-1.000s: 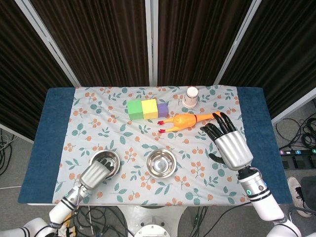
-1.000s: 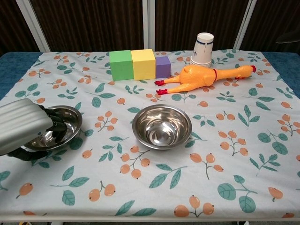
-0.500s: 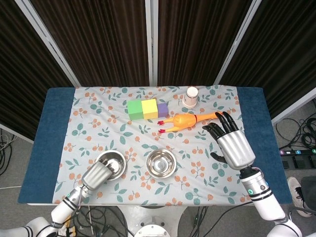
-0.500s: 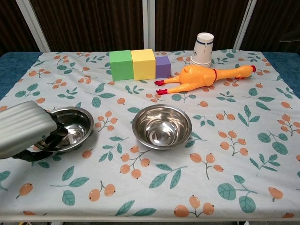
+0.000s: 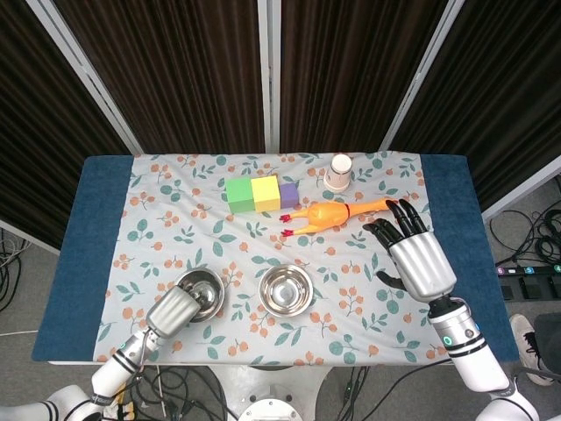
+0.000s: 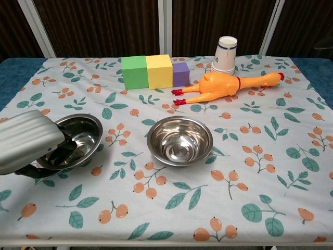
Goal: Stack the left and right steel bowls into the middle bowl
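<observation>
The left robot hand (image 6: 27,141) pinched the near rim of the left steel bowl (image 6: 78,139), left of the middle bowl (image 6: 180,140); that shallow grip could have slipped. The right robot hand (image 5: 412,254) hovered spread, empty.

Left hand (image 6: 26,140) cut off by chest view's left edge, covering near rim of left bowl (image 6: 83,136) (finger contact under palm not discernible). Right hand (image 5: 419,260) almost wholly outside chest view. Cup (image 5: 339,172) print illegible.
</observation>
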Controlling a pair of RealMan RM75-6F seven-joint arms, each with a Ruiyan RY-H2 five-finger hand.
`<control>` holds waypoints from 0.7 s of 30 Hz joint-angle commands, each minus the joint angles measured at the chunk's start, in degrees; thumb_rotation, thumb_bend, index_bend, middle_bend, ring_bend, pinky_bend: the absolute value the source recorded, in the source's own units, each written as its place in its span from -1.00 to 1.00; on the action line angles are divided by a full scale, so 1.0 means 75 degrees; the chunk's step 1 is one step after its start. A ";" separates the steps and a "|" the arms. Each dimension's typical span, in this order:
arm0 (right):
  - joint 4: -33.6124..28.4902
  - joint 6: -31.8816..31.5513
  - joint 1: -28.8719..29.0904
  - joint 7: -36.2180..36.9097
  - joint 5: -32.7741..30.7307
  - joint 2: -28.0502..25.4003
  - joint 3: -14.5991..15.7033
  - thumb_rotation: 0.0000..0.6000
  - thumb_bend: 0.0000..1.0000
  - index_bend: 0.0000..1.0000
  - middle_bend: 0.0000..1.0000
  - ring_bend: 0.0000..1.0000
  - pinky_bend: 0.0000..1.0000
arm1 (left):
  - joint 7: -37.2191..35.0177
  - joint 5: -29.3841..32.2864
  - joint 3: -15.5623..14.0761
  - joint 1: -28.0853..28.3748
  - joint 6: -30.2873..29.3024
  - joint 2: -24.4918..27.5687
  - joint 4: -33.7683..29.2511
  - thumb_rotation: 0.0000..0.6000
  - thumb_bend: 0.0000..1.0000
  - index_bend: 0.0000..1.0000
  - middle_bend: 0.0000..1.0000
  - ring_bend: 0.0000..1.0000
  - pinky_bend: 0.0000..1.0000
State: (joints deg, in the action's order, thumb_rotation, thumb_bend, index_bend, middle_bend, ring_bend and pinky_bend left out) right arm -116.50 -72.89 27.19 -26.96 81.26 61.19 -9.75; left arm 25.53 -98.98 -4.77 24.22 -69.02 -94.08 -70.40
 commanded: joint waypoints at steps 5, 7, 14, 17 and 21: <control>-0.0036 -0.0101 -0.0037 0.0053 0.0050 -0.0029 -0.0049 1.00 -1.00 -0.52 -0.44 -0.93 -1.00 | 0.0043 0.0001 0.0125 0.0154 0.0013 0.0102 -0.0345 1.00 -0.36 0.44 0.48 0.25 0.41; -0.0086 -0.0154 -0.0054 0.0081 0.0066 -0.0066 -0.0085 1.00 -1.00 -0.52 -0.44 -0.93 -1.00 | 0.0162 -0.0017 0.0205 0.0283 0.0105 0.0130 -0.0506 1.00 -0.36 0.44 0.48 0.25 0.41; -0.0437 -0.0464 -0.0176 0.0108 0.0234 -0.0365 -0.0231 1.00 -1.00 -0.52 -0.44 -0.93 -1.00 | 0.0703 0.0042 0.0694 0.1001 0.0798 0.0008 -0.1204 1.00 -0.36 0.44 0.49 0.25 0.41; -0.0552 -0.0641 -0.0286 0.0298 0.0315 -0.0489 -0.0271 1.00 -1.00 -0.52 -0.44 -0.93 -1.00 | 0.0920 0.0133 0.0931 0.1305 0.1088 -0.0163 -0.1466 1.00 -0.36 0.44 0.49 0.25 0.41; -0.0607 -0.0812 -0.0419 0.0489 0.0414 -0.0655 -0.0294 1.00 -1.00 -0.52 -0.43 -0.93 -1.00 | 0.1165 0.0348 0.1166 0.1645 0.1493 -0.0496 -0.1661 1.00 -0.35 0.44 0.49 0.25 0.41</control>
State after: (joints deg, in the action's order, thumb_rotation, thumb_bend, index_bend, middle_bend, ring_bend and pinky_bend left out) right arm -120.91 -78.77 24.29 -23.55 84.14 56.50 -11.88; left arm 33.45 -97.10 3.18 35.61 -58.82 -96.83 -82.25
